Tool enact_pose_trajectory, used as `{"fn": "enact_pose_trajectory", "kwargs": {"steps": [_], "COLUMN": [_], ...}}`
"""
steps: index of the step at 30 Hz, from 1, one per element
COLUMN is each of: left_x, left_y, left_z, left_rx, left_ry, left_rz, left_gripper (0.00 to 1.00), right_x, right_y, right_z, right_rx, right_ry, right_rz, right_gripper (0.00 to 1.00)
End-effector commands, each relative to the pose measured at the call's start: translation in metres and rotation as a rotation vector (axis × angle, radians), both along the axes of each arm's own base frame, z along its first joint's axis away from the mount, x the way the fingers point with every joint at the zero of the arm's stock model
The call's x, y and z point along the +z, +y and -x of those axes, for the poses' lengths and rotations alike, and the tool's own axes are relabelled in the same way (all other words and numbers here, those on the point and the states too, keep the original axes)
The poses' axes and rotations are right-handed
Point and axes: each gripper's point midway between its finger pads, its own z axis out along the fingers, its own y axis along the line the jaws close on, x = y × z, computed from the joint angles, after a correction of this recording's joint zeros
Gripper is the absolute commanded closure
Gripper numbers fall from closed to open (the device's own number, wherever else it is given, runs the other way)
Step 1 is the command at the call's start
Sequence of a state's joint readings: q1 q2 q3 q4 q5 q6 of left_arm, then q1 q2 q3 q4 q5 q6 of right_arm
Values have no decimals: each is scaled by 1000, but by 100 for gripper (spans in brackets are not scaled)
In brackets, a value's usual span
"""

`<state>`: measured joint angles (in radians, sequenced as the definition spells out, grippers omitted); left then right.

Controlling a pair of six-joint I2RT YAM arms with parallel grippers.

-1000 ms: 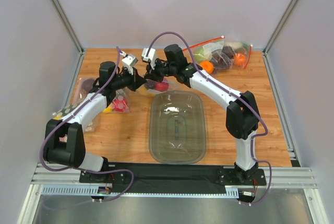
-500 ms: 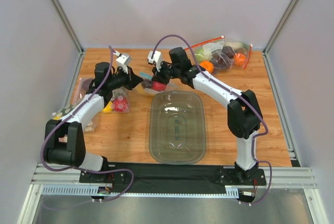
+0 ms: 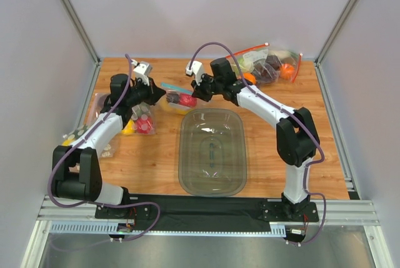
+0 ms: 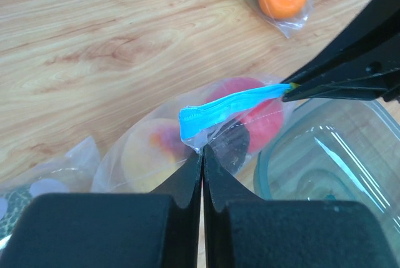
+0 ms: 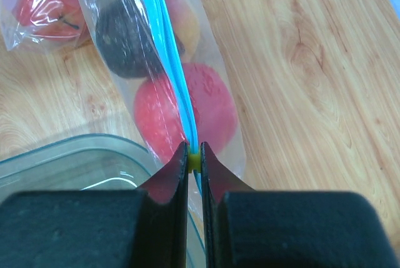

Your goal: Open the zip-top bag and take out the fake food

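The zip-top bag (image 3: 177,100), containing a red apple (image 5: 212,112), a dark plum (image 5: 122,34) and a peach (image 4: 150,149), is located mid-desk (image 3: 156,155), just beyond the clear tub (image 3: 212,155), with the left hand (image 4: 202,154) pinching the film below its blue strip (image 4: 231,104) and the right hand (image 5: 194,155) pinching the strip's opposite end.

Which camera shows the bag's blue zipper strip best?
The right wrist view: the blue zip strip runs long and close up, down to the right gripper pinching it. The left wrist view shows it sideways, crumpled at one end. From the top camera it is only a tiny blue sliver.
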<state>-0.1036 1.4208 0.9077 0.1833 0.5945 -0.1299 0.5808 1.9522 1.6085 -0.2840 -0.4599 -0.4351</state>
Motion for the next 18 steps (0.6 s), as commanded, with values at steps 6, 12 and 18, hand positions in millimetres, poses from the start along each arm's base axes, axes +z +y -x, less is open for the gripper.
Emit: {"fn": "enact_pose_trajectory", "kwargs": {"steps": [6,12,18], "left_x": [25,21,16], "left_y": [45,56,64], "left_z": [-19,-21,-23], "left_rx": [251,323,368], "left_ry": [-62,-36,-18], "left_rz": [-50,-66,-88], "left_gripper": [100,100,100], "right_x": [5,0,-8], "right_y": [-40,-54,-68], "right_z": [3,15,23], "right_rx": [-164,-211,-263], "right_ry": [29,60,85], "right_rz": [44,61,95], "right_gripper": [100,100,100]}}
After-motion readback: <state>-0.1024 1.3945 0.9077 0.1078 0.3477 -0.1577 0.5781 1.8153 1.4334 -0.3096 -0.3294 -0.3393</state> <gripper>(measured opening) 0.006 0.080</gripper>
